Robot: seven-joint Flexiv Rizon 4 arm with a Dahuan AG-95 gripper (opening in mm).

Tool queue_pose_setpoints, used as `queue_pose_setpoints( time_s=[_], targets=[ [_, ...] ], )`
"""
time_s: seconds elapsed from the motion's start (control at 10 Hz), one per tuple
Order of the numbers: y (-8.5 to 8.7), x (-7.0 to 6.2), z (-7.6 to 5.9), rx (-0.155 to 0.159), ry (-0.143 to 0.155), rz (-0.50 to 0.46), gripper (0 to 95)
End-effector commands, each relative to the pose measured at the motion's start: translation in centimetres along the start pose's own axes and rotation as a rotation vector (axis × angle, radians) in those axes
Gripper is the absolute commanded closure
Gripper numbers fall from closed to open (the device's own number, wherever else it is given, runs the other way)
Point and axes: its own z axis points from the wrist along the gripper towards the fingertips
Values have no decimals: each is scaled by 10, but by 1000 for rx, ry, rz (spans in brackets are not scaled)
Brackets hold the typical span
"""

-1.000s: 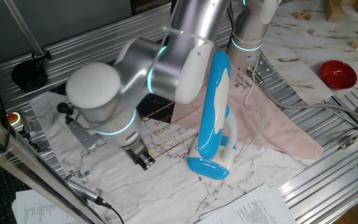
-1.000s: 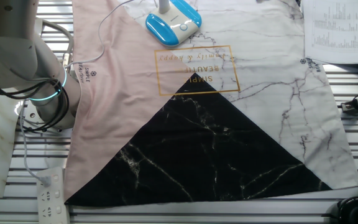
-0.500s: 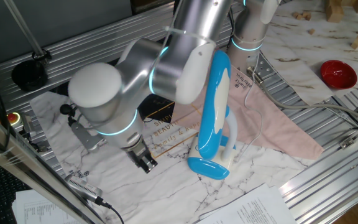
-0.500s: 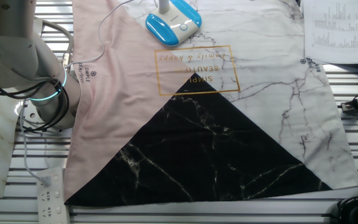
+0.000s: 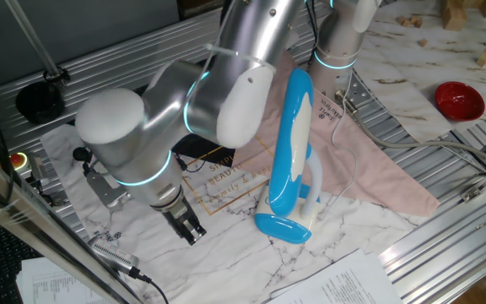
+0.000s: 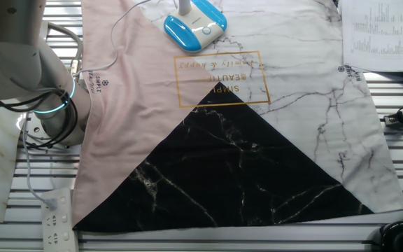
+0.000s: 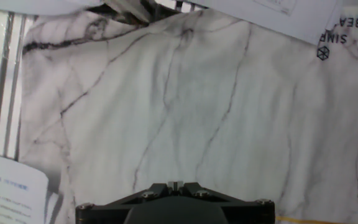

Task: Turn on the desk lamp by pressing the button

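Observation:
The desk lamp stands on the marble-print cloth (image 5: 226, 253). Its long blue and white head (image 5: 290, 139) is folded upright over the oval blue base (image 5: 283, 226). In the other fixed view only the base (image 6: 194, 24) shows, at the top edge, with a small round button (image 6: 205, 29) on its white top. My gripper (image 5: 189, 229) hangs low over the cloth, left of the lamp base and apart from it. In the hand view the fingertips (image 7: 174, 184) touch each other over bare white marble cloth, holding nothing. The lamp is out of the hand view.
A red bowl (image 5: 459, 99) sits far right on the table. Printed papers lie at the front (image 5: 344, 283) and beside the cloth (image 6: 383, 31). A power strip (image 6: 56, 217) and the lamp's white cable (image 6: 121, 21) lie near the arm's base (image 6: 47, 105).
The arm has swung left and a little toward the front; the gripper has moved slightly toward the front. The lamp has not moved.

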Motion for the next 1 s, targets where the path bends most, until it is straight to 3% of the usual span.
queue_pose_setpoints(
  time_s=[0.1, 0.2, 0.4, 0.5, 0.6, 0.7, 1.0],
  targets=[
    [0, -2, -1, 94, 58, -58, 950],
    [-1, -3, -2, 158, 106, -95, 950],
    [-2, -3, -2, 207, 151, -125, 950],
    [-2, -3, -3, 215, 172, -130, 950],
    [-3, -3, -3, 209, 188, -132, 950],
    [-3, -3, -3, 186, 240, -132, 950],
    [-4, 1, -6, 163, 275, -105, 950]
  ],
)
